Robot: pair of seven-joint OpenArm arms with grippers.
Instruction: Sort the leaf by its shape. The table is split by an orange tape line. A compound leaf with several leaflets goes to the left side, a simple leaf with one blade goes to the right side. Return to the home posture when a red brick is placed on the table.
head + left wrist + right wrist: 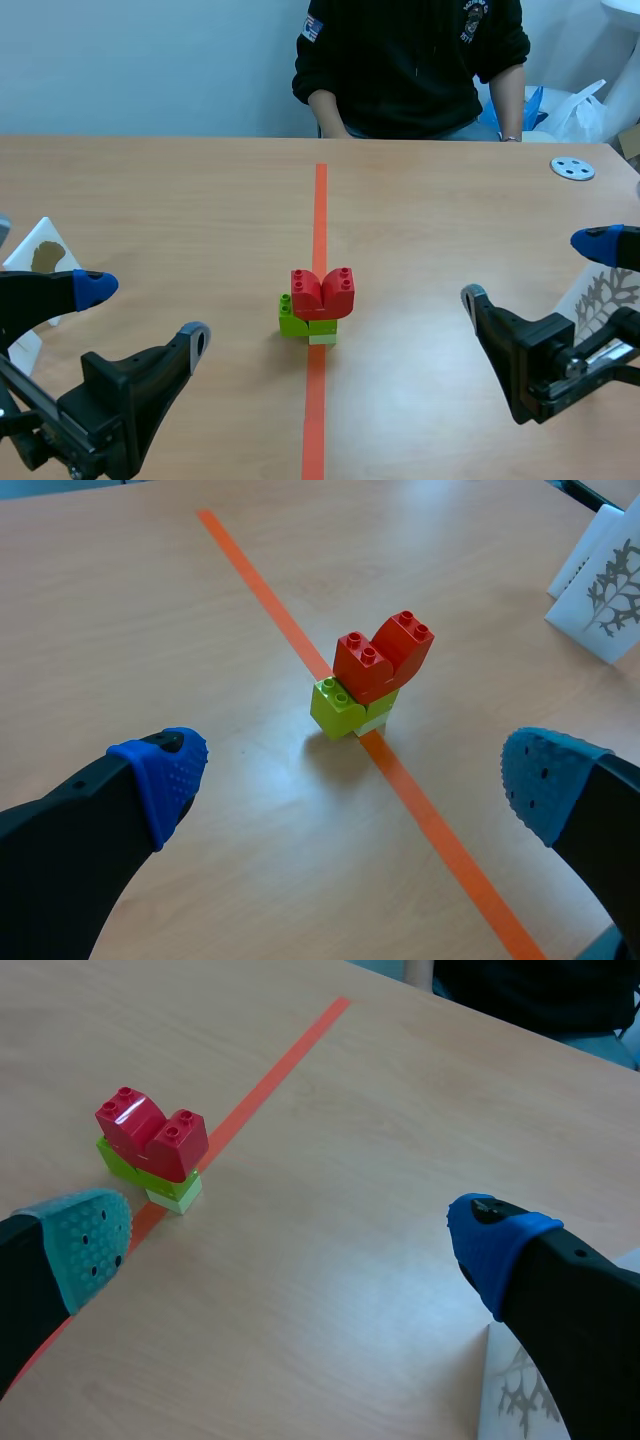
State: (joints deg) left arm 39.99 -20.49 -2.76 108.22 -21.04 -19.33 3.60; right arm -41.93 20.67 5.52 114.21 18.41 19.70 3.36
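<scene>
Wooden table before a pale wall, with a person seated at the far edge; an orange tape line is run down the middle. A red brick is seen on the line, stacked on green bricks; by the task it is judged to be the signal for the home posture, so that no sorting is called for. Two leaf cards are set well apart from the brick: the left card, printed with a brown blade too small to read further; the right card, printed with a branching, many-parted leaf, which thus stands on the side assigned to simple leaves. Neither card is touched by a gripper, so both are judged set down. A grey disc lies far right of the brick, toward the person. The left gripper is held low, left of the brick and nearer the robot, opened wide, nothing grasped; the right gripper is held likewise to the brick's right, jaws parted and empty, just beside the right card. The pose is symmetrical about the brick, and is judged at or near rest.
</scene>
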